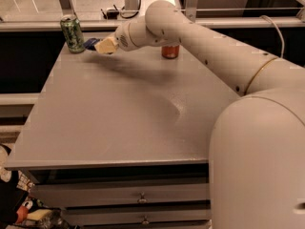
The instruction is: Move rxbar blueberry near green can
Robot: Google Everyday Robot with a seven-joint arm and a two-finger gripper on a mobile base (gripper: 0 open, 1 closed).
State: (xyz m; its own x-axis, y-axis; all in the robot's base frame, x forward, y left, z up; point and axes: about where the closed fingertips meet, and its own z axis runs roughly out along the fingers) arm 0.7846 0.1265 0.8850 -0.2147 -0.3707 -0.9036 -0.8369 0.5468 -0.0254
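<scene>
The green can stands upright at the table's far left corner. The rxbar blueberry, a dark blue wrapper, shows just right of the can, sticking out from my gripper's tips. My gripper, with pale yellowish fingers, is low over the table a short way right of the green can and is opening around the bar's right end. I cannot tell whether the bar touches the table. My arm reaches in from the right.
A red can stands at the table's far edge, partly hidden behind my arm. The grey table has drawers below its front edge. A railing and dark gap run behind the table.
</scene>
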